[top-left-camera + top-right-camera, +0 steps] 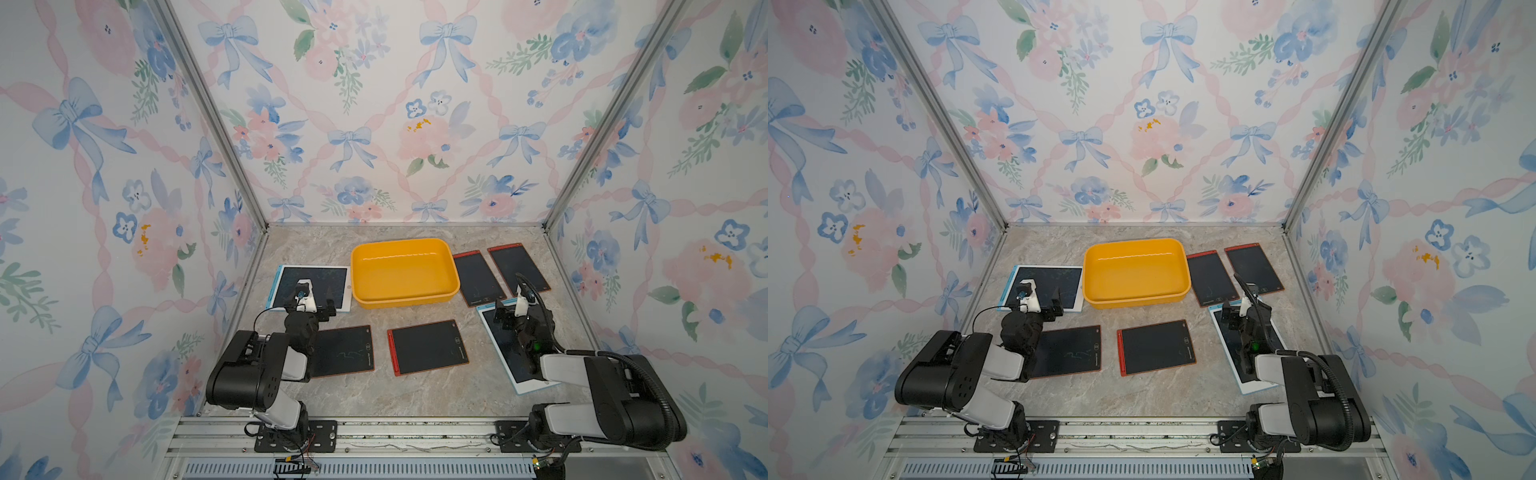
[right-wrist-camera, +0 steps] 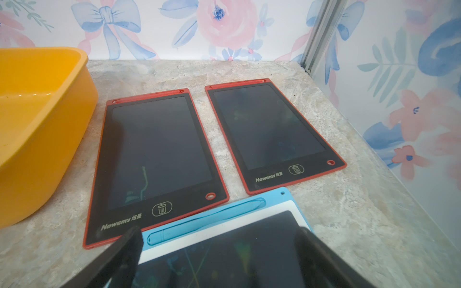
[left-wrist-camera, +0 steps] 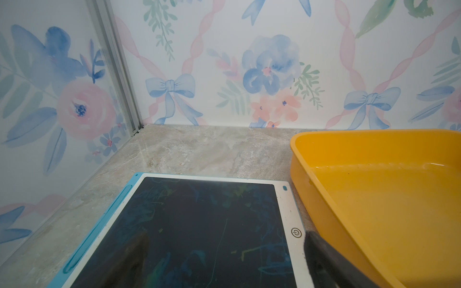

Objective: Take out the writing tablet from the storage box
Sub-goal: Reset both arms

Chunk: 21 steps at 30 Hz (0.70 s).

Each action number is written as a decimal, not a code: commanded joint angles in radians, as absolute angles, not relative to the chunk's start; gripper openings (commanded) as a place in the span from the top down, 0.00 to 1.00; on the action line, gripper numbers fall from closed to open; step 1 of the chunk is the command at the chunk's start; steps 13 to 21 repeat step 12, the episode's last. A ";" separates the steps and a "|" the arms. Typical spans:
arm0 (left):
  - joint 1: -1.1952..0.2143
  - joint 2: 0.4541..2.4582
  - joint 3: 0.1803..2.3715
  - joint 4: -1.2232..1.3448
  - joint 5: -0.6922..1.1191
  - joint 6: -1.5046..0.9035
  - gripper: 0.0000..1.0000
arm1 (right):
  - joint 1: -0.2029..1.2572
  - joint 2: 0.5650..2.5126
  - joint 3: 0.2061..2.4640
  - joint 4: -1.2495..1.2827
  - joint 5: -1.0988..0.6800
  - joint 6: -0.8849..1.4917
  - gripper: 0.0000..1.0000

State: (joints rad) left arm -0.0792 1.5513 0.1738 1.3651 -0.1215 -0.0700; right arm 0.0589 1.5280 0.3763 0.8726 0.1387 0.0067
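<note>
While both arms sit low over the tabletop point(image 1: 415, 399), L gripper point(image 3: 227, 237) is spread wide w/ nothing btwn the jaws. In left wrist view one of its fingers point(image 3: 324, 261) sits by the power button at the edge of the left blue-white tablet point(image 3: 199, 219), the other is a dark blur over the screen. Contact w/ the tablet: can't tell.

R gripper point(image 2: 219, 232) is also wide apart and holds nothing. Its fingers point(image 2: 129, 246) straddle the far end of the right blue-white tablet point(image 2: 224, 251), stylus slot visible just ahead of them. Touching or not: can't tell.

That right tablet point(image 1: 496, 343) lies angled at the right front, its far end right up against the near end of the inner red tablet point(image 1: 478, 278). Outer red tablet point(image 1: 517, 268) lies just beside it, small gap, both flat and screen up.

Storage box point(image 1: 407, 301), yellow-orange, sits upright at back-middle of the tabletop in both top views point(image 1: 1138, 302), btwn the left blue-white tablet point(image 1: 328, 282) and the inner red one. The left tablet is just beside the box wall w/ a thin gap.

Nearer the front, the dark tablet point(image 1: 347, 351) lies partly under the L arm, and the mid red tablet point(image 1: 428, 347) lies in front of the box, apart from it. All 6 tablets lie flat on the tabletop, outside the box.
</note>
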 commanded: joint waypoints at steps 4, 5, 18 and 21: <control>-0.084 1.558 0.182 1.373 -0.112 -0.050 0.02 | 0.054 1.546 0.392 0.901 0.130 0.002 0.03; -0.084 1.557 0.182 1.373 -0.111 -0.049 0.02 | 0.054 1.546 0.393 0.900 0.131 0.003 0.03; -0.085 1.556 0.184 1.368 -0.114 -0.052 0.02 | 0.055 1.546 0.392 0.900 0.133 0.001 0.03; -0.085 1.556 0.184 1.368 -0.114 -0.052 0.02 | 0.055 1.546 0.392 0.900 0.133 0.001 0.03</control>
